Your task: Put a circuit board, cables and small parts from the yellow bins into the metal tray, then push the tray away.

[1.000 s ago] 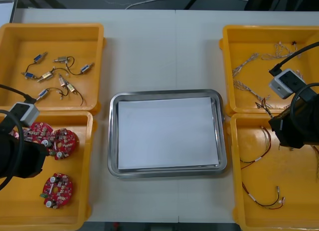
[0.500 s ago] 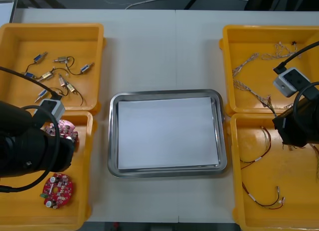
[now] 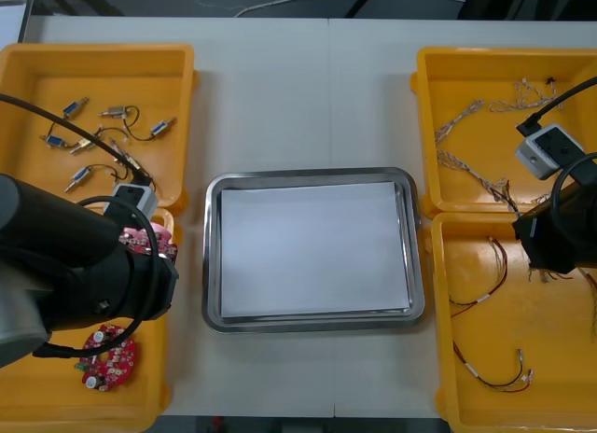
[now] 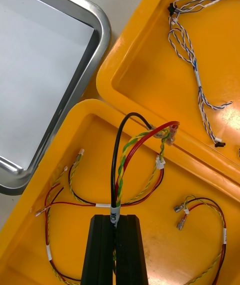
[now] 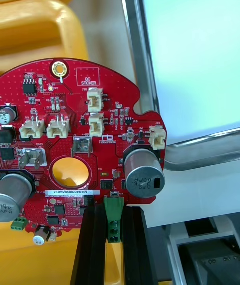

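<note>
A: Your left gripper [image 5: 114, 226] is over the near-left bin [image 3: 56, 400], jaws clamped on a red board [image 5: 85, 130] held just beside the tray [image 3: 308, 175].

B: Your right gripper [image 4: 118, 235] is over the near-right bin [image 3: 550, 344], jaws narrow, pinching a cable [image 4: 122, 160].

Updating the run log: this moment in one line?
left hand shut on circuit board, near tray | right hand shut on red and yellow cable, above bin
</note>
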### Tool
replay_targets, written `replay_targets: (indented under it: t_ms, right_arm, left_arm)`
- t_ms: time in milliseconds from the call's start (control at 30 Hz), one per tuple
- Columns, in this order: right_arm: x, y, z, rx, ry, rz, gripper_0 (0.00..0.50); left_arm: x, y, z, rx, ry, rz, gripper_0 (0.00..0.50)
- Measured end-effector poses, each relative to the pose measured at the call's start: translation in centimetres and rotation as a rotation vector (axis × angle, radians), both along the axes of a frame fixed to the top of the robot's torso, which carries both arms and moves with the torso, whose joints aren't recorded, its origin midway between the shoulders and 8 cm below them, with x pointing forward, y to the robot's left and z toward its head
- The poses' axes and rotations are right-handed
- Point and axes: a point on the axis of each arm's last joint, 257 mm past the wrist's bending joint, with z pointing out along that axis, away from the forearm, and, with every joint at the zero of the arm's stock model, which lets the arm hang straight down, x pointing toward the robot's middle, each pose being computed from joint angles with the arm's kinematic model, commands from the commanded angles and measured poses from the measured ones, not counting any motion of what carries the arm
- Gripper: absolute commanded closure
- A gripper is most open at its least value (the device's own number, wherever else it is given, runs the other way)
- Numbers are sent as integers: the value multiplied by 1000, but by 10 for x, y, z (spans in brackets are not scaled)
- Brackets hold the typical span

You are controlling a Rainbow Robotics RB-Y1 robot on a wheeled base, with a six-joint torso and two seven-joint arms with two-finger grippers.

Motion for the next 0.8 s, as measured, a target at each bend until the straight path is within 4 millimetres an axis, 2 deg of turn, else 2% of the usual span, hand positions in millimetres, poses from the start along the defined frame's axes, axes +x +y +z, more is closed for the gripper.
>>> replay_targets:
  t_ms: [133,367,567,800]
  right_arm:
    - [1,-4,2,3,-7,-13,500]
    - [2,-8,5,8,-13,-36,500]
    - [3,-10,5,6,-15,-43,500]
    - [4,-13,6,2,-20,-53,500]
  left_arm:
    - [5,-9,-8,24,5,10,500]
    - [20,-16,-16,-30,-1,207,500]
    - [33,-26,-22,-32,-3,230,500]
    - [45,-41,-43,16,5,229,500]
